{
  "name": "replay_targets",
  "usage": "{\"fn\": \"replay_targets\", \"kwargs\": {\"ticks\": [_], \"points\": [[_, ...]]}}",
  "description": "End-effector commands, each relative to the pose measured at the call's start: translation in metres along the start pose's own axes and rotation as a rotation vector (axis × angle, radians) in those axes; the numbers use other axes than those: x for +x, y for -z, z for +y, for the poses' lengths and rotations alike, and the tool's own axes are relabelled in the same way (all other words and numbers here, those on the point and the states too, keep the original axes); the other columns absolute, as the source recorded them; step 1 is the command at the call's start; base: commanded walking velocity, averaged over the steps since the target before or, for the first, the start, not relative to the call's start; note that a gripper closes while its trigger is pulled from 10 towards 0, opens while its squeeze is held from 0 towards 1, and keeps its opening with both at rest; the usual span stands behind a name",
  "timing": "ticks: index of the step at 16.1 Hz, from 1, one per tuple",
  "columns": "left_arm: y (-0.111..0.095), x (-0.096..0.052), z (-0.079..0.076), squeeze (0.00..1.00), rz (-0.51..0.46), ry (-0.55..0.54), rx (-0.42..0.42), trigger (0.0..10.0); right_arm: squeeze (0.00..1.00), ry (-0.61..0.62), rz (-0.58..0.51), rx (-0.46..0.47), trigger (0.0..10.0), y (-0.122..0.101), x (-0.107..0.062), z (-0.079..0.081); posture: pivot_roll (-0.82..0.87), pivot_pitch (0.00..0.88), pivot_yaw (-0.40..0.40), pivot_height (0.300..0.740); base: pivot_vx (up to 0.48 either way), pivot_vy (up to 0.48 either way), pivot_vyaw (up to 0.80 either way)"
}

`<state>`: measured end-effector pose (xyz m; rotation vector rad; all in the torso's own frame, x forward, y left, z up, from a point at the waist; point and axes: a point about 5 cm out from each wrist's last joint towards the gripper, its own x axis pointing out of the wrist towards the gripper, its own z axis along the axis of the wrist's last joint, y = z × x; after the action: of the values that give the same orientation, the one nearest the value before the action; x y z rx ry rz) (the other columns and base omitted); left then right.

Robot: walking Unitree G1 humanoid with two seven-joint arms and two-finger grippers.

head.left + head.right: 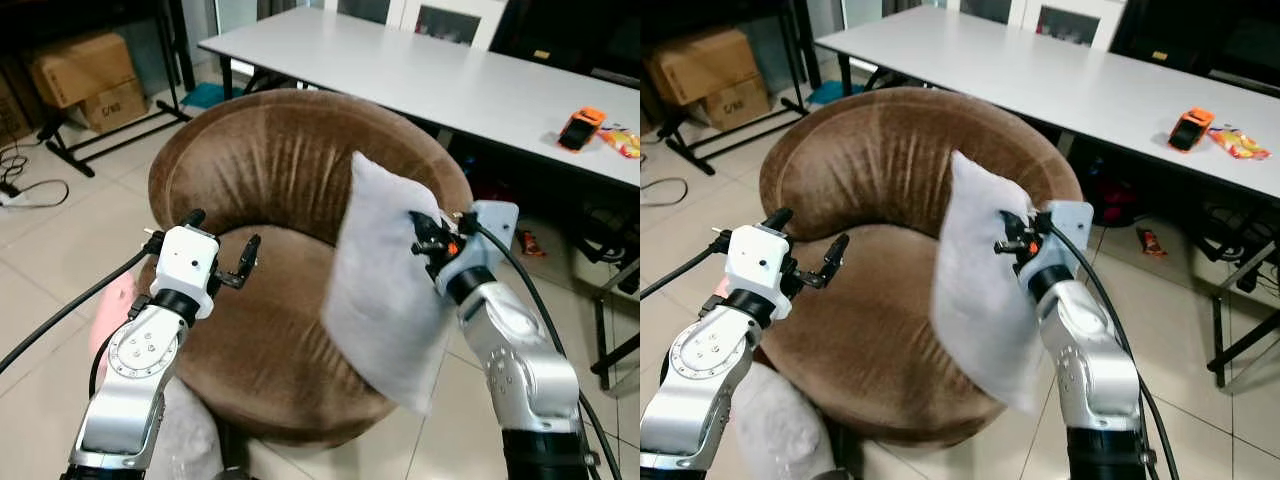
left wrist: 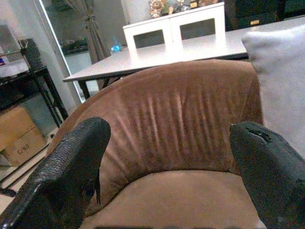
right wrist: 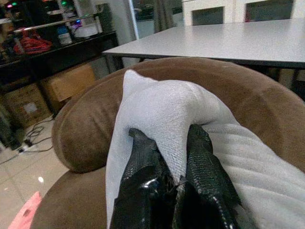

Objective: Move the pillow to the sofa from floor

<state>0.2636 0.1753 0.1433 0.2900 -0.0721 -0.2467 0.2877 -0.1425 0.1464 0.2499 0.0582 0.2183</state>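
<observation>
While the right gripper (image 1: 428, 238) pinches the pillow (image 1: 385, 280) by its upper edge, it hangs over the sofa (image 1: 270, 190) seat's right side — left gripper (image 1: 222, 246) spread, holding nothing, above the seat.

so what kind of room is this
Probably a home living or work room: a round brown sofa chair, a long white table, cardboard boxes on a tiled floor. The right gripper pinches a grey pillow.
</observation>
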Motion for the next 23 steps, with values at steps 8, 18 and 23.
{"fn": "replay_targets", "kwargs": {"ticks": [8,18,23], "points": [[0.000,0.002,-0.002,0.00,-0.011,-0.007,0.002,10.0,0.00,-0.031,-0.108,-0.026,10.0,-0.022,0.006,0.012,0.02,0.000,-0.068,0.740,0.305,0.000,0.20],[0.007,-0.003,-0.007,0.00,0.024,-0.013,0.050,10.0,0.00,-0.124,-0.044,-0.088,10.0,-0.016,0.010,0.018,0.03,0.000,-0.091,0.740,0.087,0.000,0.04],[0.015,-0.009,-0.011,0.00,0.067,0.094,0.081,10.0,0.00,-0.152,0.000,-0.120,10.0,-0.015,0.028,0.032,0.02,0.000,-0.088,0.740,0.000,0.000,0.00]]}}
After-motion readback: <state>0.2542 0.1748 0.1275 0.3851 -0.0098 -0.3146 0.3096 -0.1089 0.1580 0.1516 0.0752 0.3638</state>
